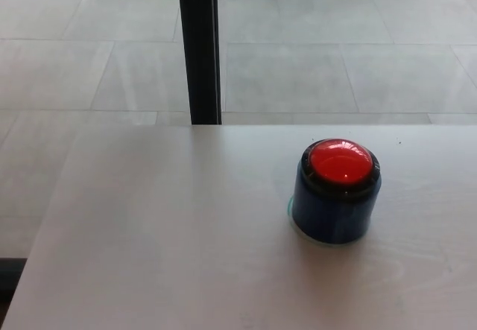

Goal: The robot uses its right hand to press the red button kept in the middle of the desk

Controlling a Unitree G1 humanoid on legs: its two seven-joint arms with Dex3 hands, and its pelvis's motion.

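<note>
Nearest the camera, the pale wood-grain tabletop [164, 255] is seen filling the lower part of the head view, its left edge running diagonally down toward the bottom left corner. On it, right of centre, the red button [340, 161] is set upright: a domed, glossy red cap is ringed in black and carried on a dark blue cylindrical housing [335, 214], under which a thin light-coloured rim is visible where the housing meets the tabletop. A soft shadow is cast around the base. Nothing is placed on or against the button, and the surface around it is left bare on all sides shown. Beyond the far edge of the tabletop, a dark vertical post [199, 47] is seen rising from just behind the edge to the top of the picture, well apart from the button and to its left. Grey floor tiles [335, 54] are spread behind and to the left of the tabletop. Neither hand of the robot is shown, so the state of the fingers and the button's place relative to the right hand cannot be told
</note>
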